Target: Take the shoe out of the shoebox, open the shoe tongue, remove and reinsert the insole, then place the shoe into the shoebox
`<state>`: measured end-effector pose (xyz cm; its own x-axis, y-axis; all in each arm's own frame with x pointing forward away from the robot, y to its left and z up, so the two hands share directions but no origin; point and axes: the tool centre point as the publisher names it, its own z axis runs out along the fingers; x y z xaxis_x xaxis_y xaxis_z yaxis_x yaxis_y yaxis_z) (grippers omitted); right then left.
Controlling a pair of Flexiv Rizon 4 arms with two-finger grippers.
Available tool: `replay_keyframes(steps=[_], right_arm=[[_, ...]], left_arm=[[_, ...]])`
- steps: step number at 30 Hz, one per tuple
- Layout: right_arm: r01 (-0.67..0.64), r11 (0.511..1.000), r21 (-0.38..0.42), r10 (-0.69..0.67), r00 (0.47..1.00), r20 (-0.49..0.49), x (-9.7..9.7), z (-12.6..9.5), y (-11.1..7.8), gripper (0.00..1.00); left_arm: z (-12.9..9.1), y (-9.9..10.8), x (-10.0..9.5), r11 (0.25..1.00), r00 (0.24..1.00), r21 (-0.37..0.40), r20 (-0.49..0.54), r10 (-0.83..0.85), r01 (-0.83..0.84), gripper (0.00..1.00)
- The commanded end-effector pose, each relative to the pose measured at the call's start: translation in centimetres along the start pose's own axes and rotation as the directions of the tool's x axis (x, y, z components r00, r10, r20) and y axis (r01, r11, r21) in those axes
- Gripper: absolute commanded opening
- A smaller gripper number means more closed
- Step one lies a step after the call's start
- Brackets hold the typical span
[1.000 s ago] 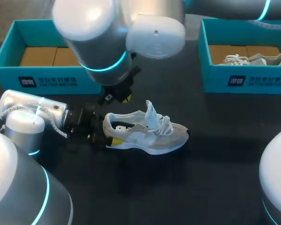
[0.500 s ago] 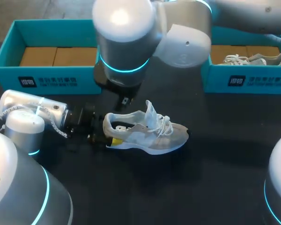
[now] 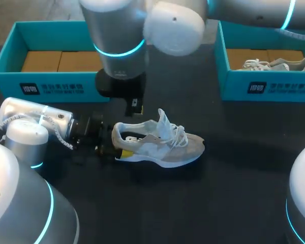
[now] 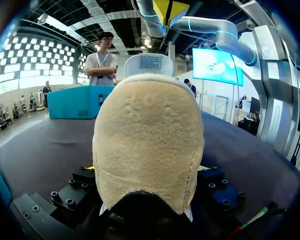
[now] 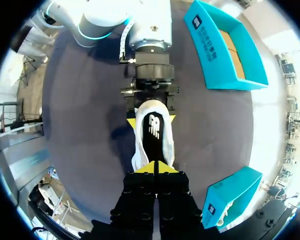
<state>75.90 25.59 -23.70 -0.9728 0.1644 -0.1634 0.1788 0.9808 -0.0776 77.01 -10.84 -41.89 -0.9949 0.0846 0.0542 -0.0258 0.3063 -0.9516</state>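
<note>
The left tool (image 4: 146, 169) grips the shoe (image 4: 147, 140) by its tan suede heel.

Shoe (image 3: 160, 144): white/lt-grey upper, white laces, beige suede heel, black insole w/ white logo. Left shoebox (image 3: 7, 81) & right shoebox (image 3: 290, 86): teal walls, brown cardboard inside, black label w/ white print; second shoe (image 3: 277, 64) white-grey. Table (image 3: 203, 203) black; left arm (image 3: 28, 117) & right arm (image 3: 117, 30) silver-white w/ cyan rings; left gripper (image 5: 151, 120) tips yellow.
</note>
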Motion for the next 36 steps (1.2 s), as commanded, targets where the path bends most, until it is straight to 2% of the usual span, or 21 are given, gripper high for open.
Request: replay_keyframes(steps=[1, 3, 7, 13, 24, 33, 36], right_arm=[[-0.001, 0.997, 0.073, 0.001, 1.000, 0.005, 0.1, -0.1, 0.7, 0.00], [-0.001, 0.997, 0.073, 0.001, 1.000, 0.005, 0.1, -0.1, 0.7, 0.00], [0.019, 0.998, 0.066, -0.019, 1.000, 0.002, 0.1, 1.9, 1.4, 0.00], [0.030, 0.997, 0.068, -0.034, 0.998, 0.048, 0.4, 3.2, 1.4, 0.00], [0.028, 0.999, 0.030, -0.029, 1.000, 0.010, 0.4, 6.9, 0.7, 0.00], [0.035, 0.998, -0.050, -0.036, 0.999, -0.019, 0.2, 10.7, 0.4, 0.00], [0.034, 0.998, -0.047, -0.035, 0.999, -0.026, 0.3, 11.7, 0.5, 0.00]], left_arm=[[0.0, 0.3, 0.0, 1.000, 1.000, -0.002, 0.000, 0.000, 0.000, 0.00], [0.0, 0.3, 0.0, 1.000, 1.000, -0.002, 0.000, 0.000, 0.000, 0.00], [0.0, 0.3, 0.0, 1.000, 1.000, -0.002, 0.000, 0.000, 0.000, 0.00], [0.0, 0.3, 0.0, 1.000, 1.000, -0.002, 0.000, 0.000, 0.000, 0.00], [0.0, 0.3, 0.0, 1.000, 1.000, -0.002, 0.000, 0.000, 0.000, 0.00], [0.0, 0.3, 0.0, 1.000, 1.000, -0.002, 0.000, 0.000, 0.000, 0.00], [0.0, 0.3, 0.0, 1.000, 1.000, -0.002, 0.000, 0.000, 0.000, 0.00]])
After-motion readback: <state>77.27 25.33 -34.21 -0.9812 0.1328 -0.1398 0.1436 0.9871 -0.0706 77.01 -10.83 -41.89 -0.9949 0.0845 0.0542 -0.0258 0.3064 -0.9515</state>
